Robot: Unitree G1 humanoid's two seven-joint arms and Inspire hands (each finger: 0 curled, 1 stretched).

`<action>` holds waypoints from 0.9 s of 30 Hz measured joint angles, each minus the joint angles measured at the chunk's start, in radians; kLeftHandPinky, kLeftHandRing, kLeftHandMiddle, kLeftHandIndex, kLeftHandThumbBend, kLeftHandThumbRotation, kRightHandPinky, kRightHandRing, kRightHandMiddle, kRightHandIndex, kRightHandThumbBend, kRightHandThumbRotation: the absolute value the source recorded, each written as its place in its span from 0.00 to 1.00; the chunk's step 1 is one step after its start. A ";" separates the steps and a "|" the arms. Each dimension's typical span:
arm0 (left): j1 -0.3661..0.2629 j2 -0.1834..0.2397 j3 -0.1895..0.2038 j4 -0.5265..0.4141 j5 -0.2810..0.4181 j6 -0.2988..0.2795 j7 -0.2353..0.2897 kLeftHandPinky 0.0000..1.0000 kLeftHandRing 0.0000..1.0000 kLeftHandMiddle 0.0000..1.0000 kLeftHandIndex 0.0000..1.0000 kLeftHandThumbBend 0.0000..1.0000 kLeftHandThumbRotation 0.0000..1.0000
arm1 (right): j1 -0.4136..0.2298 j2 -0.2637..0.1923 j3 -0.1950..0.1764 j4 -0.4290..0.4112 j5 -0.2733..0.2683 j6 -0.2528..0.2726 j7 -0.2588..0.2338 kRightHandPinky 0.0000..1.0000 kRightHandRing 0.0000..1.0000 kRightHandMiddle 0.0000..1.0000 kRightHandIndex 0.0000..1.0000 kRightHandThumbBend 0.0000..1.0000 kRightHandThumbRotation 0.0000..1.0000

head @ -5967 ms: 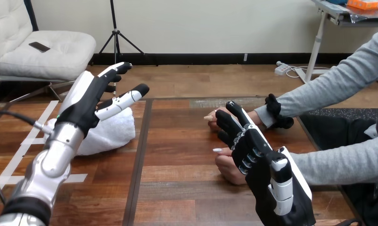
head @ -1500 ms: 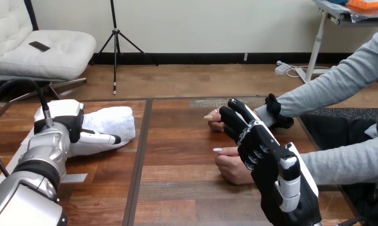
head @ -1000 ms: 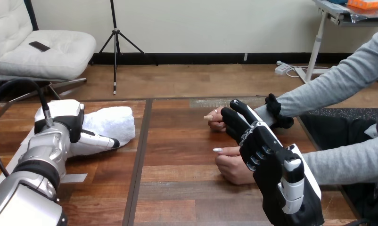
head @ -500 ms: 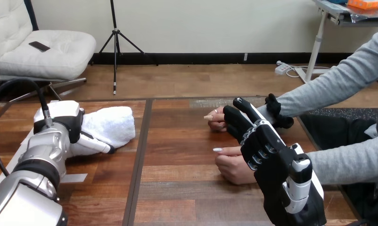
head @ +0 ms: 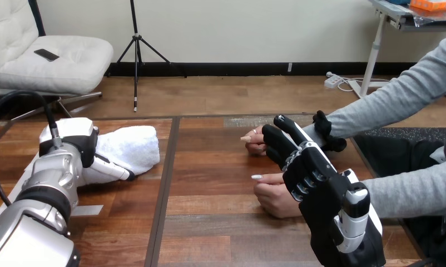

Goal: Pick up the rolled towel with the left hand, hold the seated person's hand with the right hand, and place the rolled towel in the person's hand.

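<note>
Head view. Table (head: 209,233): reddish-brown wooden planks with visible grain and a smooth, slightly glossy surface; a dark seam (head: 164,183) runs from 12 to 6 o'clock, left of centre. Strips of pale tape (head: 88,210) lie flat on the wood at 8 o'clock.

Towel (head: 130,147): white terry cloth with a soft, nubby pile, rolled into a short, thick cylinder with a rounded end. It lies on the table at 9 o'clock, left of the seam, its long axis running roughly 9 to 3 o'clock.

Left hand (head: 76,142): black body with a smooth white shell on its back, on a silver forearm that enters from 7 o'clock. It rests against the towel's 9 o'clock end. Whether it grips the towel cannot be told.

Right hand (head: 321,186): black, with glossy white shells, entering from 5 o'clock with its palm toward the camera. Its fingers (head: 280,139) are extended with a slight bend, lie close together and point toward 11 o'clock; they close on nothing.

The person's near hand (head: 272,196) rests on the table in a loose fist, just at 9 o'clock of the right hand and partly behind it. The person's far hand (head: 254,142) lies at 12 o'clock of the near one, beside the robot's fingertips. Contact between the right hand and either of them cannot be told.
</note>
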 measured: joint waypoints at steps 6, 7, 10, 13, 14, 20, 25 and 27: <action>0.000 0.000 0.006 0.000 -0.008 -0.002 0.004 0.87 0.94 0.94 0.91 0.99 0.45 | 0.000 0.001 0.000 -0.005 0.004 0.002 -0.001 1.00 0.96 0.91 0.93 1.00 1.00; 0.000 0.000 0.007 0.000 -0.012 -0.003 0.006 0.85 0.93 0.93 0.91 0.99 0.43 | 0.000 0.000 0.000 -0.005 0.005 0.003 -0.001 1.00 0.96 0.91 0.93 1.00 1.00; 0.000 0.000 0.010 0.000 -0.020 -0.005 0.015 0.80 0.91 0.92 0.89 0.96 0.37 | 0.000 0.000 0.000 -0.006 0.006 0.003 -0.002 1.00 0.96 0.91 0.93 1.00 1.00; 0.000 0.000 0.011 0.000 -0.027 -0.007 0.024 0.76 0.89 0.91 0.88 0.94 0.32 | 0.000 0.001 0.000 -0.006 0.006 0.003 -0.001 1.00 0.96 0.91 0.93 1.00 1.00; 0.000 0.000 0.011 0.000 -0.031 -0.008 0.027 0.75 0.89 0.91 0.88 0.93 0.30 | 0.000 0.001 0.000 -0.006 0.006 0.003 -0.001 1.00 0.96 0.91 0.93 1.00 1.00; 0.000 0.000 0.012 0.000 -0.042 -0.012 0.047 0.66 0.82 0.86 0.84 0.89 0.18 | 0.000 0.001 0.000 -0.006 0.007 0.003 0.002 1.00 0.96 0.91 0.92 1.00 1.00; 0.000 0.001 0.014 0.000 -0.044 -0.016 0.073 0.55 0.74 0.79 0.80 0.87 0.11 | 0.000 0.001 -0.001 -0.006 0.011 0.003 0.009 1.00 0.95 0.91 0.92 1.00 1.00; 0.000 0.002 0.014 0.000 -0.044 -0.018 0.082 0.50 0.69 0.76 0.78 0.86 0.07 | 0.000 0.001 -0.001 -0.006 0.012 0.003 0.011 1.00 0.95 0.91 0.92 1.00 1.00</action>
